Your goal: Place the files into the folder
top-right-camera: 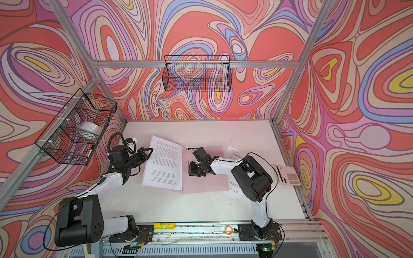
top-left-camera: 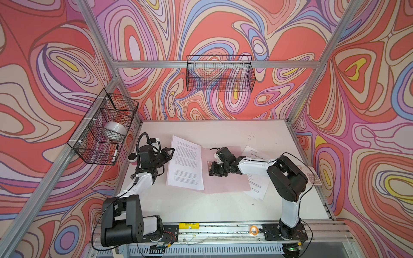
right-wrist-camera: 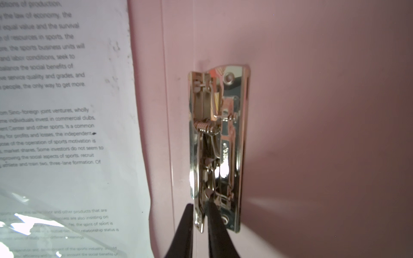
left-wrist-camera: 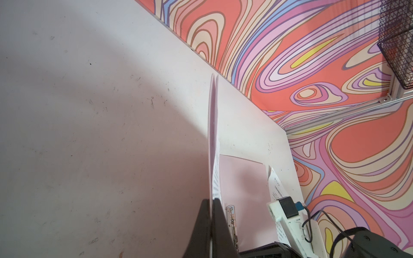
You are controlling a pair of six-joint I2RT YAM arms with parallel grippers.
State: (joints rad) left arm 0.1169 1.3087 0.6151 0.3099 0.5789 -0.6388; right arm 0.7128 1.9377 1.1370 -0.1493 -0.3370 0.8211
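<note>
On a white table (top-left-camera: pixel 223 134) walled in swirling colours, in both top views, a pale pink folder (top-left-camera: pixel 225 183) (top-right-camera: pixel 205 185) lies open with a printed sheet (top-left-camera: pixel 185 165) (top-right-camera: pixel 163 165) over its left cover. The left gripper (top-left-camera: pixel 172 152) (top-right-camera: pixel 150 152) meets that cover's outer edge. The right gripper (top-left-camera: pixel 211 170) (top-right-camera: pixel 191 170) points down at the metal clip (top-left-camera: pixel 209 164) by the spine. A second sheet (top-left-camera: pixel 252 152) (top-right-camera: pixel 232 152), with a heading, lies at the folder's right edge, partly hidden by the right arm. A calculator (top-left-camera: pixel 310 176) sits near the table's right side.

The left wrist view shows the left gripper (left-wrist-camera: pixel 211 205) pressed fully together on the cover's thin edge, the printed sheet (left-wrist-camera: pixel 216 178) against it. Beyond lie the folder (left-wrist-camera: pixel 243 178), the clip (left-wrist-camera: pixel 231 214) and the second sheet (left-wrist-camera: pixel 276 187).

The right wrist view shows the right gripper (right-wrist-camera: pixel 199 205) nearly closed, its two black fingers (right-wrist-camera: pixel 185 230) around the near end of the clip (right-wrist-camera: pixel 219 134). The clip is fixed to the folder (right-wrist-camera: pixel 312 111) just beside the spine crease. The printed sheet (right-wrist-camera: pixel 67 89) stops just short of that crease.
</note>
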